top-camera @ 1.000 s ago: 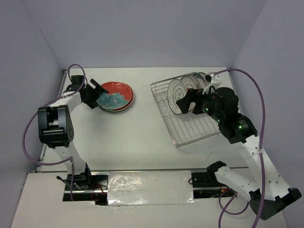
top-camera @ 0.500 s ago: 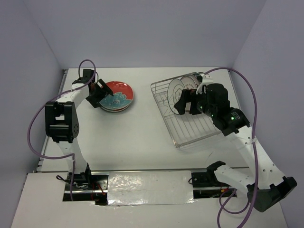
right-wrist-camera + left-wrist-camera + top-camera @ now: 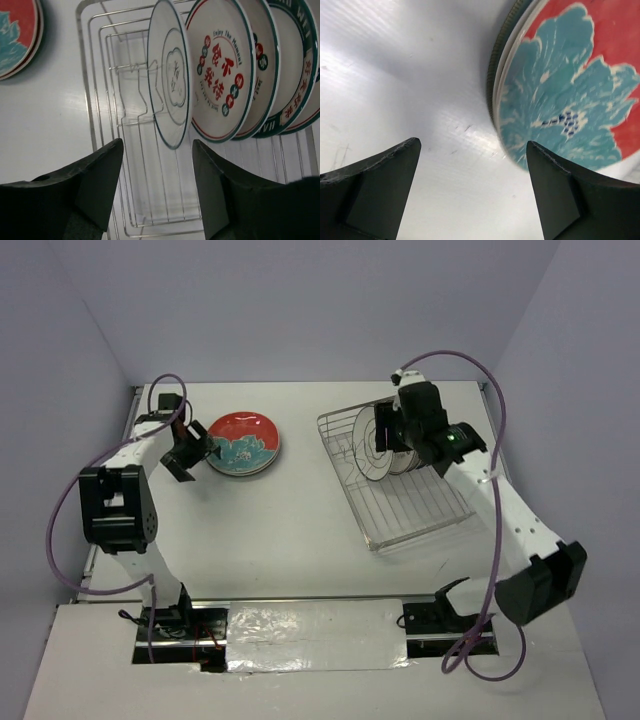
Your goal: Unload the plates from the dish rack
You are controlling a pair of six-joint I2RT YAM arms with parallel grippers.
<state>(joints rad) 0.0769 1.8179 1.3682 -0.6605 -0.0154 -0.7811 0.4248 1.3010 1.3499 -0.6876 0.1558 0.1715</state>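
Rightmost plates (image 3: 298,95) cut off; red plate (image 3: 602,60) cropped.

You see dish rack (image 3: 412,520): thin silver metal wire, shiny. 
White plates (image 3: 222,70) in it: smooth, glossy, light glints on them. 
Red plate (image 3: 570,85): glossy painted glaze, tiny ridges on rim. 
Tabletop (image 3: 420,75): white, smooth, soft shine, few small scratches. 
Your left hand (image 3: 472,145), right hand (image 3: 157,145): black, matt, plastic look, a bit grainy. 
Foil strip (image 3: 315,635): silver, crinkly, shiny.
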